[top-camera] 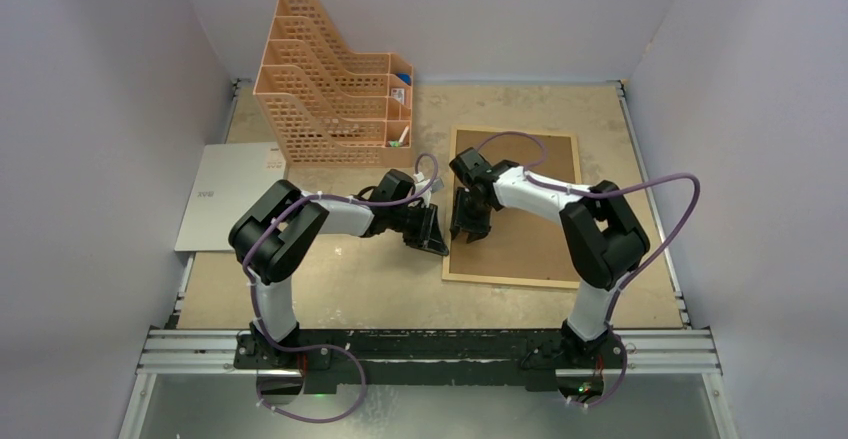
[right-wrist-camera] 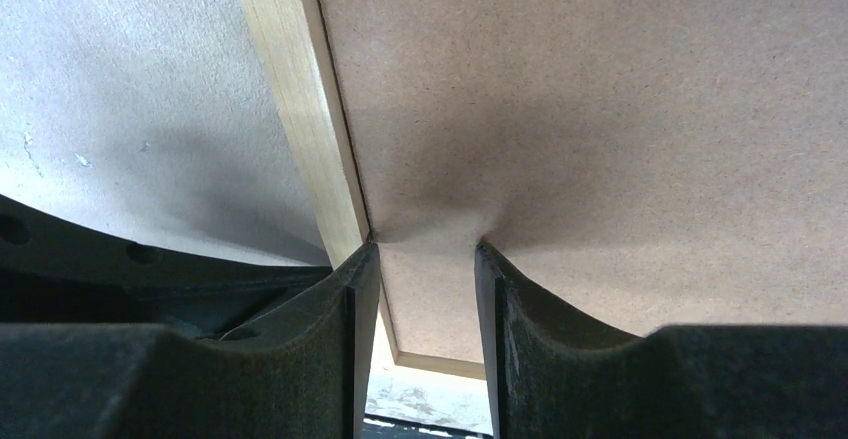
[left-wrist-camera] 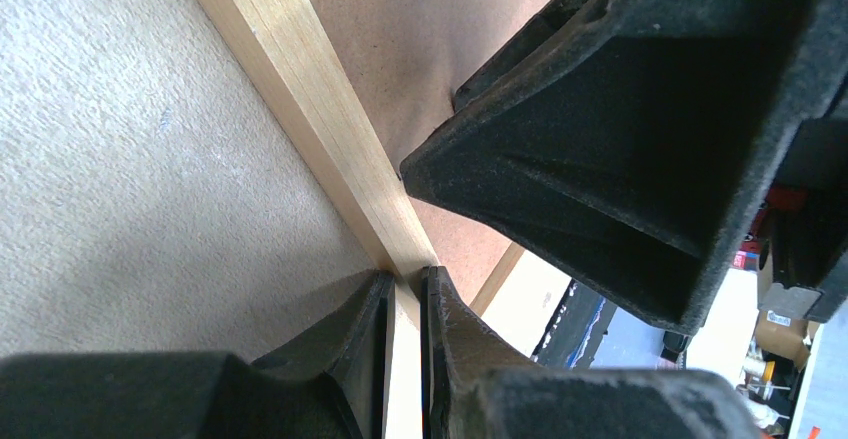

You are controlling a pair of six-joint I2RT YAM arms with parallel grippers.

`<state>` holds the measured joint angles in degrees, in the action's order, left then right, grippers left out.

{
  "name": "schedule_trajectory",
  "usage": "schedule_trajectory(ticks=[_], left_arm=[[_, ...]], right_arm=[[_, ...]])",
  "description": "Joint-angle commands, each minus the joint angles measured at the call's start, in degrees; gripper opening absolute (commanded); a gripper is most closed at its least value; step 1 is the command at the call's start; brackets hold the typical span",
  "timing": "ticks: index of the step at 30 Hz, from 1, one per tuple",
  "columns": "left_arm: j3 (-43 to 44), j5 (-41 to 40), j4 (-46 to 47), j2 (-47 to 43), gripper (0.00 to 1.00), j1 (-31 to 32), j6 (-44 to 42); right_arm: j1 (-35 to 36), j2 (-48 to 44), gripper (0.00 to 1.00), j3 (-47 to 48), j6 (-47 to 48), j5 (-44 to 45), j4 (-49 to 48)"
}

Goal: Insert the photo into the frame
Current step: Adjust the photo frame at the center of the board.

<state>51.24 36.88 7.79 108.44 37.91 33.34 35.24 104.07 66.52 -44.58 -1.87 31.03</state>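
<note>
Top external view: frame (top-camera: 510,281) lies flat on the bench (top-camera: 350,279) right of centre, brown backing board (top-camera: 530,239) uppermost. Left tool (left-wrist-camera: 407,289) is almost closed, pinching the frame's left rail. Right tool (right-wrist-camera: 425,249), fingers partly spread, rests its tips on the board just inside that rail, gripping nothing. Orange file rack (top-camera: 320,99) stands behind.

**The frame (top-camera: 510,281) lying back-up on the desk (top-camera: 350,289).**
It was a thin light-wood rectangle lying right of centre, its long sides running away from the arms. A brown backing board (top-camera: 520,244) filled its opening. Its left rail sat between the fingers of the left end effector (left-wrist-camera: 405,289).
</note>
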Motion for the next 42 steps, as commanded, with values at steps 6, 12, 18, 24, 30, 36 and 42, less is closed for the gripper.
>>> schedule_trajectory(ticks=[6, 12, 18, 24, 30, 36, 42], left_arm=[[-2.6, -15.7, -7.7, 7.1, 0.01, 0.7, -6.9], [-2.5, -16.1, -10.0, 7.0, 0.01, 0.7, -7.1], [-2.3, -17.0, -11.0, 7.5, 0.01, 0.7, -7.2], [-2.0, -17.6, -11.8, 7.8, 0.01, 0.7, -7.2], [-2.0, -17.9, -12.2, 7.8, 0.01, 0.7, -7.2], [-2.9, -18.5, -13.5, 5.4, 0.0, 0.7, -7.2], [-3.0, -18.7, -14.4, 3.3, 0.0, 0.7, -7.5]], right_arm=[[1.7, 9.2, 0.44, -1.7, -1.2, 4.6, -1.7], [2.8, 11.3, 0.44, 0.1, -2.4, 6.1, 0.4], [3.2, 13.2, 0.4, 0.5, -3.2, 9.6, 2.8], [4.4, 14.7, 0.38, 0.9, -2.7, 11.4, 3.7], [5.3, 17.8, 0.38, 1.6, -2.4, 12.4, 4.6], [5.5, 21.4, 0.36, 3.1, -3.6, 13.2, 5.4], [5.4, 16.9, 0.38, 3.9, -5.6, 14.7, 3.4]])
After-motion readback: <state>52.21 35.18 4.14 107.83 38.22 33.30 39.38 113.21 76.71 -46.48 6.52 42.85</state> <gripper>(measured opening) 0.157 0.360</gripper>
